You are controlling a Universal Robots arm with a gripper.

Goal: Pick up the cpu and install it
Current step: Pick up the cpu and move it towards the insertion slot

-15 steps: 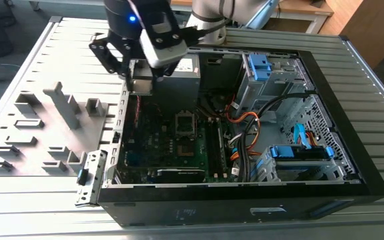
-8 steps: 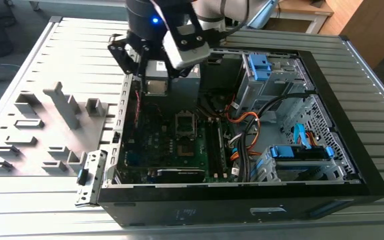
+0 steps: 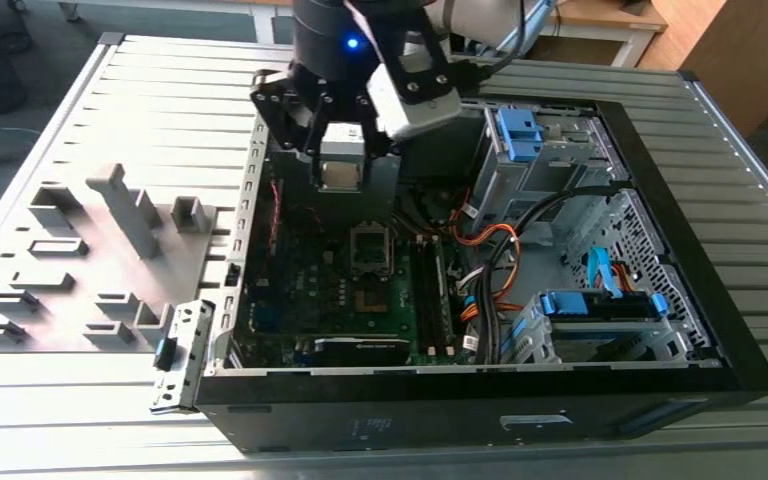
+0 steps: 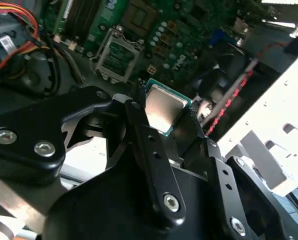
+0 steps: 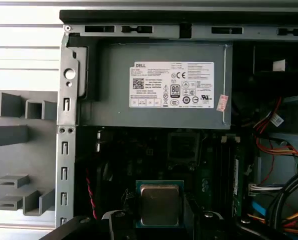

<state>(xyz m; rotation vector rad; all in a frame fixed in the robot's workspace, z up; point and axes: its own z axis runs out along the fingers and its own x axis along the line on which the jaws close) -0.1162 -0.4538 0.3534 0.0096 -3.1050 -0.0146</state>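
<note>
Open desktop computer case lying on its side, with the arm's gripper over its interior. The black fingers are closed on the cpu, clamping it at two opposite edges. The chip hangs in the air above the motherboard, clear of the silver CPU socket and not touching it; whether it stands directly over the socket is hard to judge. It is held flat, silvery lid facing up towards the wrist and green rim showing around it. It is nearly square, so no long axis can be made out. In the first wrist view its edges run parallel to those of the socket. The grey power-supply box lies beyond the socket. Orange cables and a drive cage with blue latches lie to the socket's side at the exterior view's right. A red-and-black twisted wire runs on the socket's other side, and beyond it, outside the case, lies a grey fixture tray.
</note>
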